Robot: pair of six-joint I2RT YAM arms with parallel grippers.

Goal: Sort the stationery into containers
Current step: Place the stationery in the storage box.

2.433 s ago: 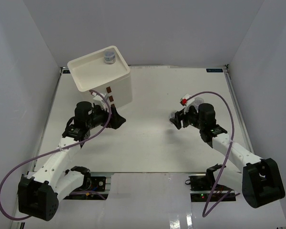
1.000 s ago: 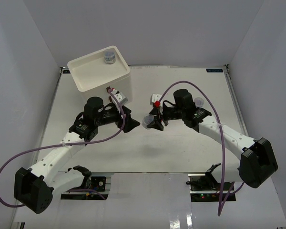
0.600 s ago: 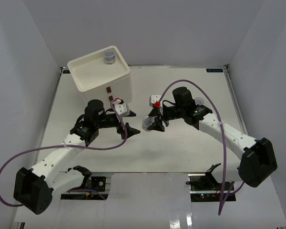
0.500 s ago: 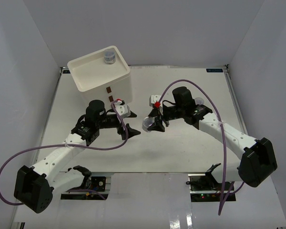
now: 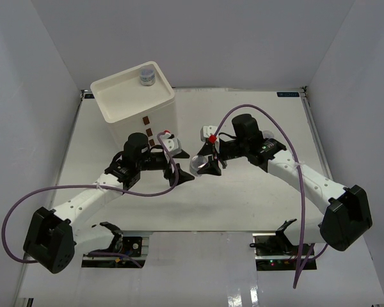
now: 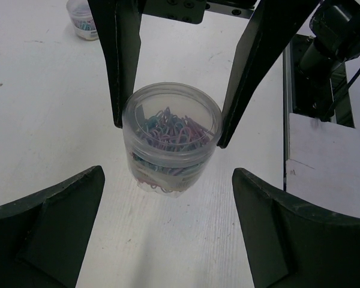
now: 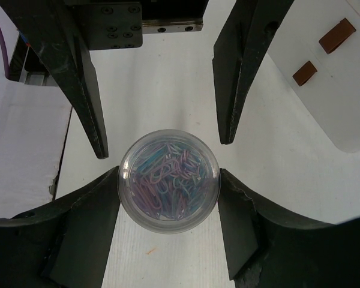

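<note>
A small clear jar (image 7: 169, 187) of bluish-purple paper clips hangs above the table, with my right gripper (image 7: 169, 180) shut on its sides. In the top view this jar (image 5: 200, 164) is at mid-table. My left gripper (image 6: 168, 177) faces it with fingers (image 6: 54, 222) spread wide, open, and the jar (image 6: 171, 135) is just ahead of their tips without touching. A second jar (image 5: 146, 77) stands in the tray top of the white drawer unit (image 5: 163, 118). A third jar (image 6: 81, 18) sits on the table behind the right arm. No pens or tape rings are visible.
The drawer unit (image 7: 348, 102) with brown handles (image 7: 337, 35) stands at the far left. White walls enclose the table on three sides. Purple cables loop from both arms. The rail of the arm bases (image 6: 315, 72) runs along the near edge.
My left gripper has swung right, away from the drawers, up to the jar held by the right gripper. The right gripper with its jar has moved left and risen.
</note>
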